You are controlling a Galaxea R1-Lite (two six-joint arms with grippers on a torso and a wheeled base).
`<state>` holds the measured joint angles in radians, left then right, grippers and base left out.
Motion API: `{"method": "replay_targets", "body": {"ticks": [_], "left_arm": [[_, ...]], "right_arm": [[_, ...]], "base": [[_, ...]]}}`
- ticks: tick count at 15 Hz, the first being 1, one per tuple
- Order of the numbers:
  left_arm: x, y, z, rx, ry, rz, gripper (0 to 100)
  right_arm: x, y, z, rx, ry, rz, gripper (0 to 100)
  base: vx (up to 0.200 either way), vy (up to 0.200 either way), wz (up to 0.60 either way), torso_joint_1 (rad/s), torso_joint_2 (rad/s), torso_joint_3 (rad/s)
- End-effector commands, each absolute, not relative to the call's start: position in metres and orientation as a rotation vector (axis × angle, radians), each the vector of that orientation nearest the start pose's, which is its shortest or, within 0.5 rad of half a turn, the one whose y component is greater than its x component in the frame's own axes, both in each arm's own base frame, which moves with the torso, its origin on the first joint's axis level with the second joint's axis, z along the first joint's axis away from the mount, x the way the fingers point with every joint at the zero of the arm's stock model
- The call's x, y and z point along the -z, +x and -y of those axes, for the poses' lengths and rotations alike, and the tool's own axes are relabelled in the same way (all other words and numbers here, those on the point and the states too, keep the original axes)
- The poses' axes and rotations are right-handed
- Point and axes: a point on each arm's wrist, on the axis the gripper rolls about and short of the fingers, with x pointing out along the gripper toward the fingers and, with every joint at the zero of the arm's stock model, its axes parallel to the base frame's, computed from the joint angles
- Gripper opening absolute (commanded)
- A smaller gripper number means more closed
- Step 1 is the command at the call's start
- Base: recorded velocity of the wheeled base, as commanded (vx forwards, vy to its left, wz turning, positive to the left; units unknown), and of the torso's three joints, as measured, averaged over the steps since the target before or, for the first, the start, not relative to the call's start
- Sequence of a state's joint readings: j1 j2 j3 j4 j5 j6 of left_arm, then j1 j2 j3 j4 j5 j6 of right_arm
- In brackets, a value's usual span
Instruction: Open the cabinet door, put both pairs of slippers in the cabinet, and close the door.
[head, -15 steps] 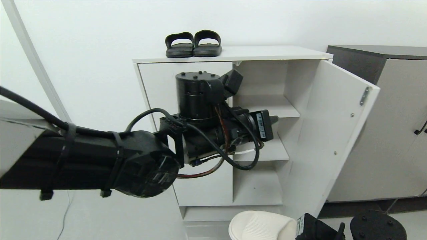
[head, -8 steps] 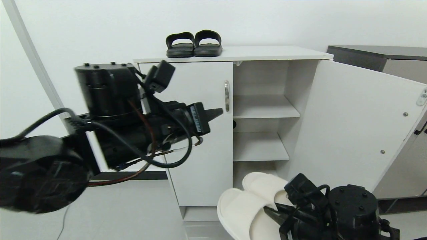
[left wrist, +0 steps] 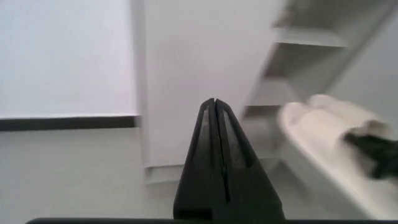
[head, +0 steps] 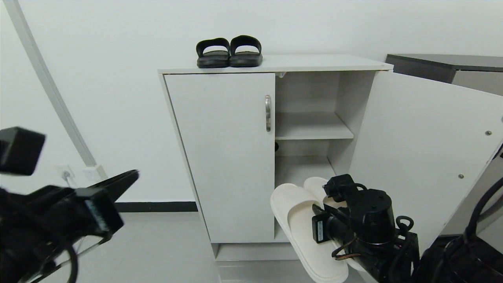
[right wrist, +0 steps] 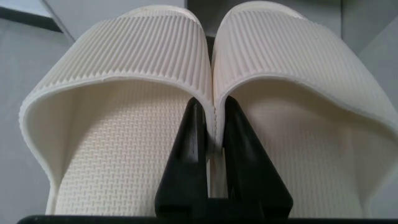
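Left arm pulls back from the cabinet front, where it was a second ago, down to the low left. The left gripper [left wrist: 214, 107] has its fingers pressed flat together, nothing between them.

The right-hand door [head: 424, 149] swings wider over the same second and now stands fully open. The left door [head: 220, 157] is shut, handle [head: 267, 113] untouched.

Right arm rises from the bottom edge. The right gripper [right wrist: 214, 124] is pinched on the white slippers [head: 298, 220], holding the two inner side walls together between its fingers. The pair is carried side by side, toes pointing toward the open compartment, in front of its lower part. The toes are near the middle shelf [head: 302, 169] but, as far as I can tell, not yet inside.

Reading: door step is done, first pair is on the way in. The black slippers [head: 229, 52] sit on the cabinet top [head: 326, 61], at its left end, still to be fetched.

Inside, the upper shelf [head: 310, 129] is bare white board.

Room: plain white wall, glossy grey floor [head: 157, 243] with a dark baseboard [head: 157, 206], and a wall socket [head: 65, 173] low at left. A grey cabinet [head: 444, 63] stands to the right, behind the open door.
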<state>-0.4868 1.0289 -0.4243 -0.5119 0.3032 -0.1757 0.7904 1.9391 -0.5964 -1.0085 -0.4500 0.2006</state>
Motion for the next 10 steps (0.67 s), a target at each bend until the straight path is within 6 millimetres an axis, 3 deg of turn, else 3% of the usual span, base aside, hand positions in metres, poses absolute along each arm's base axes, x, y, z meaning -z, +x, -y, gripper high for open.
{"method": "replay_targets", "body": {"ticks": [1,3,6,10], "left_arm": [[-0.188,0.062,0.012,-0.074,-0.115,-0.020,0],[-0.170,0.032,-0.002,-0.193,-0.123,0.009,0],[-0.125,-0.001,-0.009,-0.287,-0.110,0.040,0],[-0.093,-0.028,-0.009,-0.391,-0.105,0.051,0]], "right_arm": [[-0.093,0.236,-0.221,-0.282,0.003,-0.303,0],[-0.090,0.237,-0.222,-0.273,-0.001,-0.306,0],[-0.089,0.237,-0.222,-0.273,-0.003,-0.311,0],[-0.088,0.237,-0.222,-0.275,-0.002,-0.312,0]], "base": [[0.000,0.000,0.00,0.000,0.00,0.000],[0.000,0.000,0.00,0.000,0.00,0.000],[0.000,0.000,0.00,0.000,0.00,0.000],[0.000,0.000,0.00,0.000,0.00,0.000]]}}
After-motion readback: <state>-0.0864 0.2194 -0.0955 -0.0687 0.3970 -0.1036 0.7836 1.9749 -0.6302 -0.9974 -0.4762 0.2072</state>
